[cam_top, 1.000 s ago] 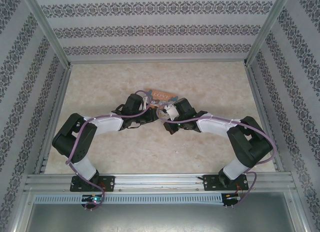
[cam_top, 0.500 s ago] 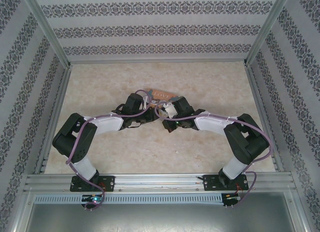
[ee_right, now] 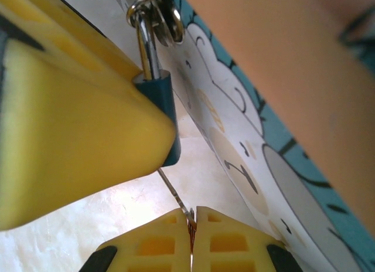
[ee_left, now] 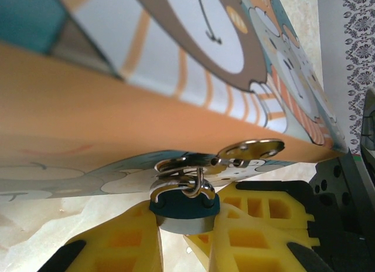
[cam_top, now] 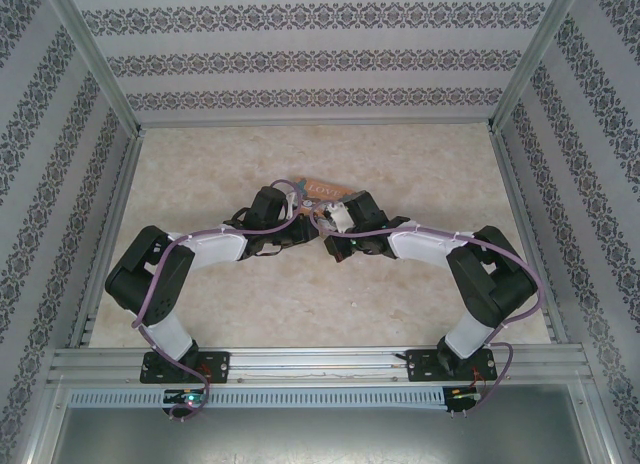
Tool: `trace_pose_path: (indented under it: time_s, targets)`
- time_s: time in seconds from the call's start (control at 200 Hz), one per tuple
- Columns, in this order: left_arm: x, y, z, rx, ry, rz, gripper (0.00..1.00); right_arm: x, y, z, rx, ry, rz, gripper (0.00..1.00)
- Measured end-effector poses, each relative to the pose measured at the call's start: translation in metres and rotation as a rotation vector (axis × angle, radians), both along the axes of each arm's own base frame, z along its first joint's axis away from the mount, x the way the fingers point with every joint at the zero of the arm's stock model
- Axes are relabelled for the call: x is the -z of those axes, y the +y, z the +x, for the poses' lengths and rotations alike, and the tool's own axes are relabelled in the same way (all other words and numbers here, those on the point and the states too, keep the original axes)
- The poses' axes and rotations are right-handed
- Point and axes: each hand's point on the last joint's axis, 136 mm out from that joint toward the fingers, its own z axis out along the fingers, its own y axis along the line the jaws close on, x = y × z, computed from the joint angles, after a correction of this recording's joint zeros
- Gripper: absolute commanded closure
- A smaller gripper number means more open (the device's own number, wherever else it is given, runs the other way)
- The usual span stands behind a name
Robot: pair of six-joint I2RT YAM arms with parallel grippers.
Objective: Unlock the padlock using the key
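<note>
The tiny padlock (ee_left: 183, 204) has a teal body and a silvery shackle (ee_left: 176, 181) hooked through the hasp ring of the orange tin (ee_left: 88, 119). My left gripper (ee_left: 184, 228) is shut on the padlock body, one yellow finger (ee_left: 111, 245) on each side. In the right wrist view the padlock (ee_right: 166, 116) sits against that yellow finger (ee_right: 70, 125). My right gripper (ee_right: 192, 225) is shut on the thin metal key (ee_right: 174, 194). The key's blade slants up to the underside of the padlock body, where its tip is hidden. From above, both grippers (cam_top: 305, 224) (cam_top: 330, 222) meet beside the tin (cam_top: 322, 188).
The picture tin (ee_right: 281, 108) looms close along both wrists. A metal hasp plate (ee_left: 252, 149) juts from the tin's edge. The beige tabletop (cam_top: 400, 164) is framed by aluminium rails and patterned walls.
My right arm has shifted a little to the left, bringing the key closer in under the padlock. The left arm has held still.
</note>
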Motion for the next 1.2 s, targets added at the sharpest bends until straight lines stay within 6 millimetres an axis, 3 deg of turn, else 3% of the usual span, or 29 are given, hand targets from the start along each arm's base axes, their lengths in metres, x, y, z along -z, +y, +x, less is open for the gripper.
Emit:
trace_pose_path:
  time_s: [1.204]
  targets:
    - [0.000, 0.003, 0.006, -0.042, -0.008, 0.009, 0.82, -0.004, 0.008, 0.010, 0.074, 0.035, 0.069, 1.00]
